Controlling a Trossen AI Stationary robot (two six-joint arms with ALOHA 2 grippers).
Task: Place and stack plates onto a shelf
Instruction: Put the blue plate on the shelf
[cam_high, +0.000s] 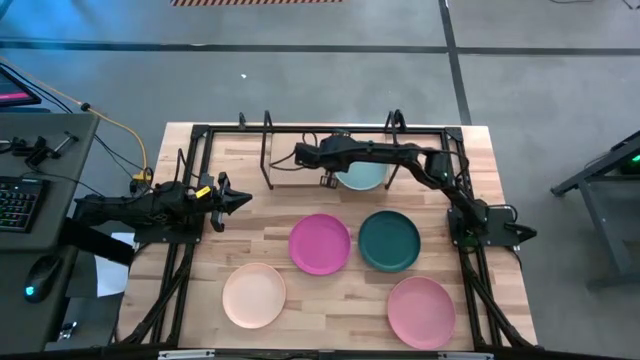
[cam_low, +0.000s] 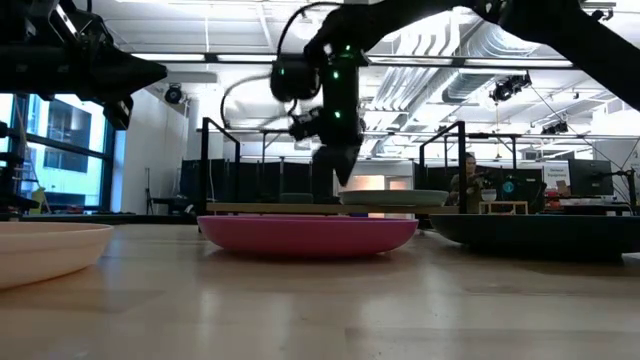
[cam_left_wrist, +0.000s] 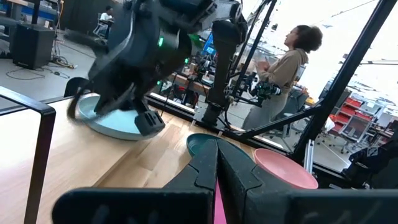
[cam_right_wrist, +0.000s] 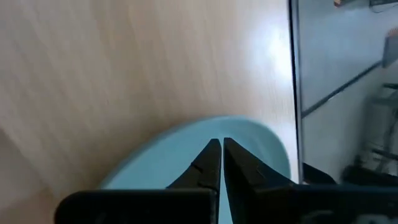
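Observation:
The pale teal plate (cam_high: 366, 178) lies flat on the shelf (cam_high: 290, 176) at the table's far side, toward the shelf's right end. My right gripper (cam_high: 327, 181) is shut and points down just above the plate's left part (cam_right_wrist: 180, 155); in the low view it (cam_low: 338, 176) stands a little clear of the plate (cam_low: 400, 198). My left gripper (cam_high: 245, 198) is shut and empty, held above the table's left side. The magenta (cam_high: 320, 243), dark green (cam_high: 389, 240), cream (cam_high: 254, 295) and light pink (cam_high: 421, 312) plates lie flat on the tabletop.
Black rod uprights (cam_high: 268, 150) rise at the shelf's ends and a black frame (cam_high: 190, 160) runs round the table. The shelf's left half is bare wood. A person (cam_left_wrist: 286, 62) stands beyond the table's right side. A desk with a keyboard (cam_high: 15, 200) is off to the left.

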